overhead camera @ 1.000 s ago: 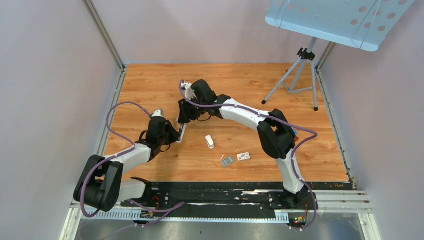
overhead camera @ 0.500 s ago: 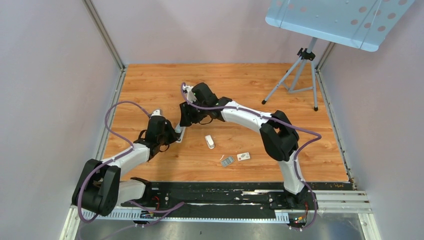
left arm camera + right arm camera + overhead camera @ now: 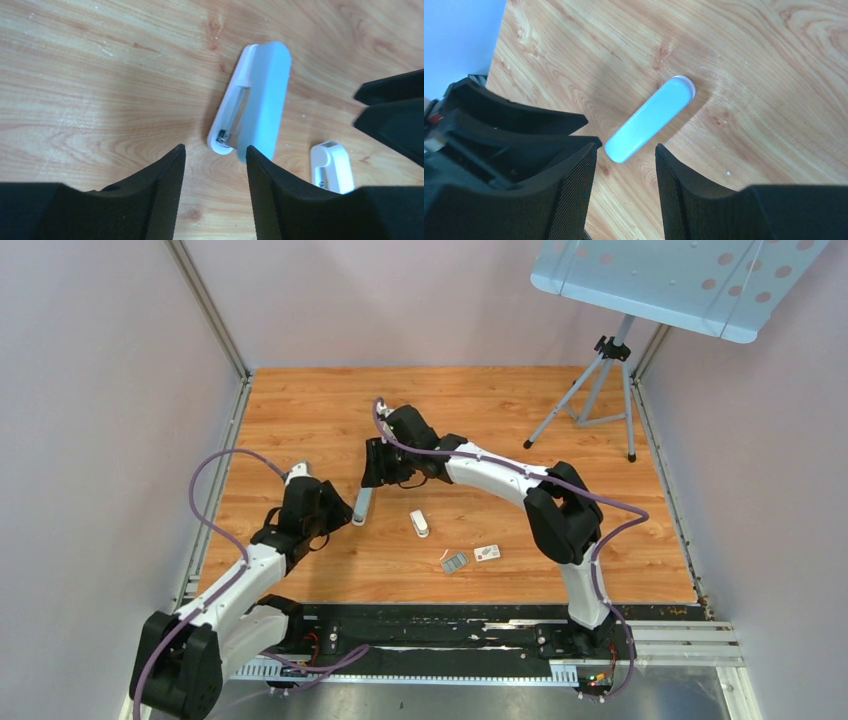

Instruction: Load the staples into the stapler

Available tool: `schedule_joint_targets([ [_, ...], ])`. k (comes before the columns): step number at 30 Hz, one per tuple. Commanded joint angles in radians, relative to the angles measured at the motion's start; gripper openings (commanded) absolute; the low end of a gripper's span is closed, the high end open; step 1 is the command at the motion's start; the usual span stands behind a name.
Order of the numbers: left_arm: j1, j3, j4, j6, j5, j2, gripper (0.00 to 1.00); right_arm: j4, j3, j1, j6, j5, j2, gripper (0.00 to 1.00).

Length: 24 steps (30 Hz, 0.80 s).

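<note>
On the wooden surface (image 3: 300, 410), between the two hands: stapler (image 3: 362, 506) lying flat, touched by neither. Left hand (image 3: 215, 148) spread, empty; right hand (image 3: 626, 146) likewise. Staples (image 3: 455, 561) well apart, nearer the bases.

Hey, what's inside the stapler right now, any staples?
The stapler lies on its base. The left wrist view shows a stretch of metal channel with no staples showing, and a small part at its near end. Its pale cover hides the rest. The staples lie apart on the table.
</note>
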Motion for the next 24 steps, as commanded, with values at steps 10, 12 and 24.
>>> schedule_joint_targets([
  [10, 0.013, 0.052, 0.000, 0.042, 0.013, 0.006, 0.47, 0.007, 0.017, 0.040, 0.163, -0.008, 0.129, 0.46],
  [12, 0.018, 0.057, 0.006, 0.052, 0.014, 0.030, 0.42, 0.008, 0.030, 0.043, 0.167, -0.022, 0.147, 0.45],
  [24, 0.022, 0.006, 0.077, 0.031, 0.016, 0.154, 0.25, 0.009, -0.007, 0.047, 0.178, -0.007, 0.186, 0.40],
])
